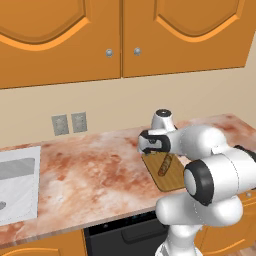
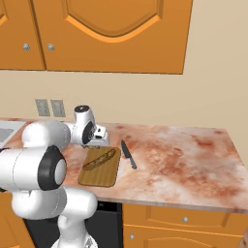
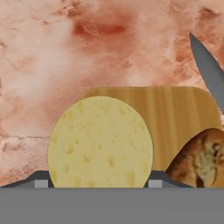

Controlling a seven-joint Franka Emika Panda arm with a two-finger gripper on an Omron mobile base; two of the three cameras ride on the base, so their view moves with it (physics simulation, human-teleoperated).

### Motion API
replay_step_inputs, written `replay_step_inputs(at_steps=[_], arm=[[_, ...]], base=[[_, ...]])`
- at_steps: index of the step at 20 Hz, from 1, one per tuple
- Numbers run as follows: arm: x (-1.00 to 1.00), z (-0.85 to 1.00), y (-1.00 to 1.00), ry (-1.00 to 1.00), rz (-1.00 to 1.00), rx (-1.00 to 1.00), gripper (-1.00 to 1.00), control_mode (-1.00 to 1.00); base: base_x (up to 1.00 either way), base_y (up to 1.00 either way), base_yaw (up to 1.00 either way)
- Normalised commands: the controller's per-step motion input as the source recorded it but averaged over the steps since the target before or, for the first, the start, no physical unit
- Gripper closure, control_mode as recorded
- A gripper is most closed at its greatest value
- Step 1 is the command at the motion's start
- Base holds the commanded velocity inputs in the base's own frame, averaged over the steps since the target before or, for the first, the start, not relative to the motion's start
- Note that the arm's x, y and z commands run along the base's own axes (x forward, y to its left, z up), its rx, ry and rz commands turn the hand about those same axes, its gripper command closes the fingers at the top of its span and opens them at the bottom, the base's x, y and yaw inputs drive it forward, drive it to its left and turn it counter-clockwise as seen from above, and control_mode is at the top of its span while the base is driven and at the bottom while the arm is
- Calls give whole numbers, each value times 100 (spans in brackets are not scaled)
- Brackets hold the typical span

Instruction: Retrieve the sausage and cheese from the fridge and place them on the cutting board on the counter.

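In the hand view the pale-yellow round cheese (image 3: 100,142) sits between my gripper (image 3: 99,183) fingertips (image 3: 41,181), which are shut on it just above the far end of the tan cutting board (image 3: 175,113). The reddish-brown sausage (image 3: 201,159) lies on the board beside it. From the base views, the gripper (image 1: 150,145) (image 2: 99,136) hangs over the board's (image 1: 174,177) (image 2: 99,175) back end, with the sausage (image 1: 164,166) (image 2: 100,159) lying diagonally. The board rests on the marbled counter (image 1: 90,172) (image 2: 184,155). The fridge is out of view.
A knife (image 2: 128,154) (image 3: 210,74) lies on the counter just right of the board. A steel sink (image 1: 17,185) is set in at the far left. Wall outlets (image 1: 70,123) and orange upper cabinets (image 1: 120,35) stand behind.
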Motion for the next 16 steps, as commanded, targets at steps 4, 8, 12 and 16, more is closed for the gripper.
replay_step_inputs(at_steps=[4,8,12,16], arm=[[7,-40,0,0,-9,1,100,-100],[1,-26,0,0,-6,1,100,-100],[0,-16,0,0,-4,0,100,-100],[10,-1,0,0,-3,0,100,-100]], base=[[0,0,0],[0,0,0],[0,0,0],[0,0,0]])
